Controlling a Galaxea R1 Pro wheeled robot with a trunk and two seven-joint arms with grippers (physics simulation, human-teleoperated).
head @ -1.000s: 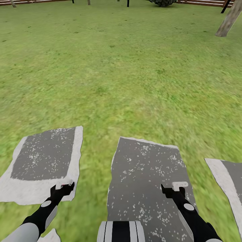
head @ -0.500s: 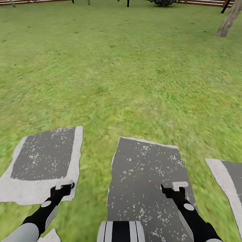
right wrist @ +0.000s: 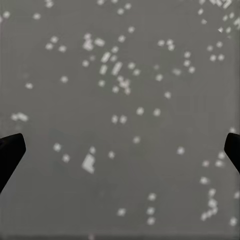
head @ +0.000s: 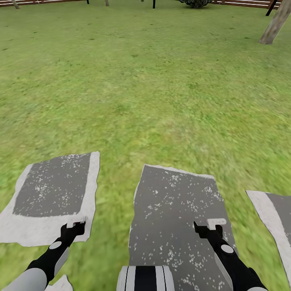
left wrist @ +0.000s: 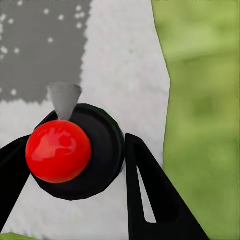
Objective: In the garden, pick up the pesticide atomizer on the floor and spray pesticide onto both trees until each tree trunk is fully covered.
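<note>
Green lawn: it covers most of the head view, up to a brown slat fence at the far edge.
Paving stones: three grey stones with pale rims lie in the grass in front of the robot, the left stone, the middle stone and the right stone.
Tree trunk: a pale grey-brown column, leaning in the picture, far away at the upper right of the head view.
Pesticide atomizer: in the left wrist view it sits between the two black fingers, a black round body with a red ball on top and a small grey cone nozzle; it is over the pale rim of the left stone.
Left gripper: low over the near edge of the left stone; its fingers are closed around the atomizer.
Right gripper: over the middle stone, holding nothing; in the right wrist view its fingertips stand wide apart at the two sides, with only speckled grey stone between.
</note>
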